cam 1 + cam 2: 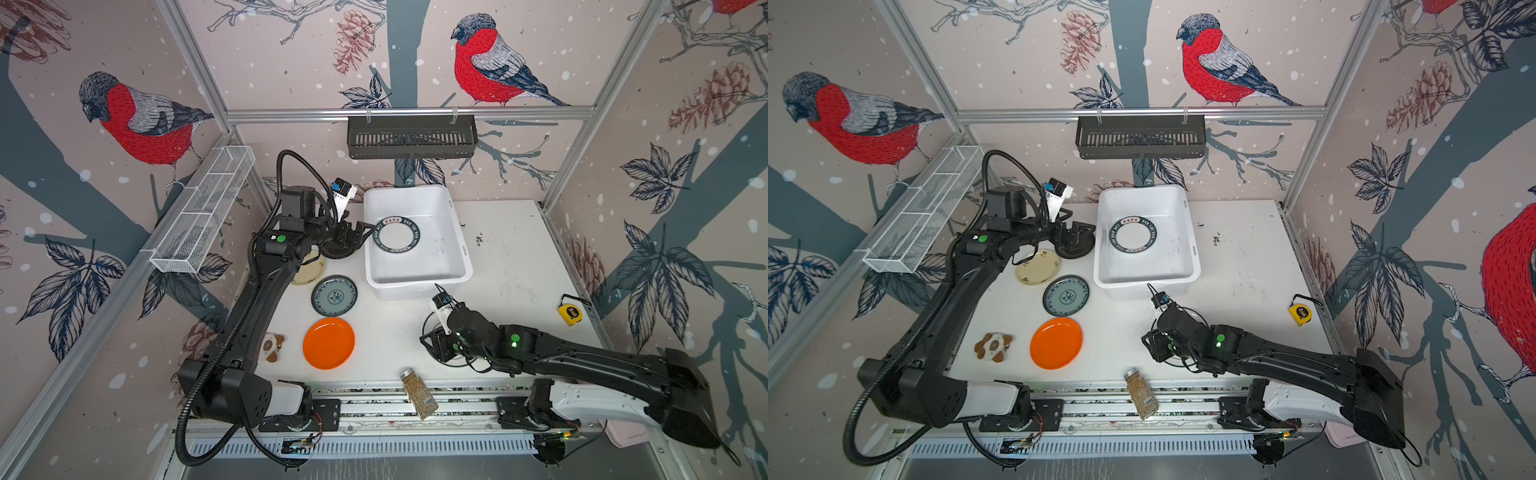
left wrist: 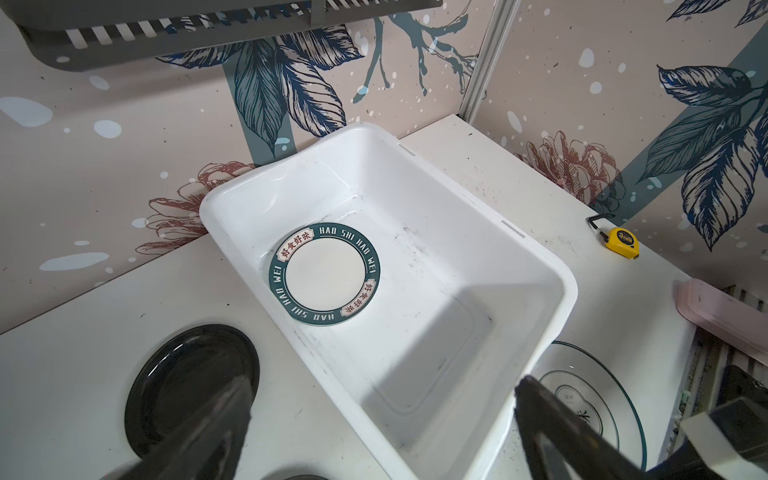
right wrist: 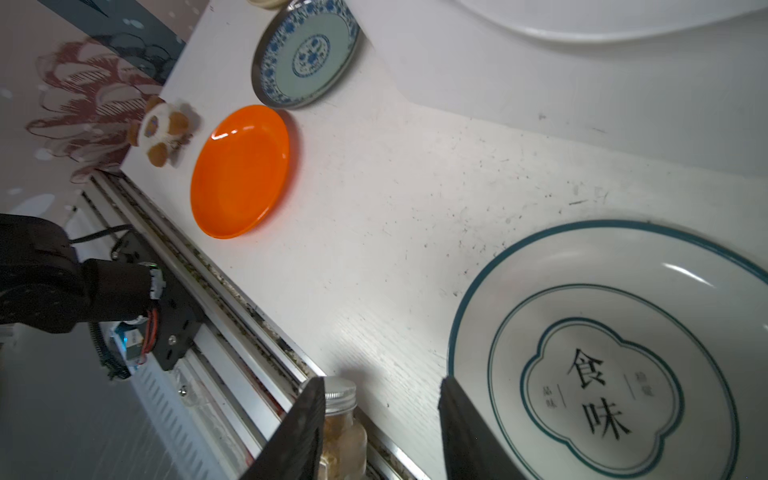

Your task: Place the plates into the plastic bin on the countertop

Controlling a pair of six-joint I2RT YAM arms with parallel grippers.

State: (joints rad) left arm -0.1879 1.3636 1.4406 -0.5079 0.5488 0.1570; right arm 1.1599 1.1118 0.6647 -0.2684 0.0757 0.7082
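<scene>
Both top views overhead, sharing countertop (image 1: 519, 257), left wrist near plastic bin (image 2: 478, 249) facing 3 o'clock, right wrist low, 9 o'clock

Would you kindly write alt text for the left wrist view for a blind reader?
A white bin holds one lettered-rim plate lying flat. On the countertop beside it sit a black plate and, on the other side, a white plate; the open left gripper frames the foreground.

Orange plate (image 3: 241, 170) glossy plastic; plastic bin (image 2: 478, 249) smooth white; countertop (image 3: 415, 208) matt, speckled.
</scene>
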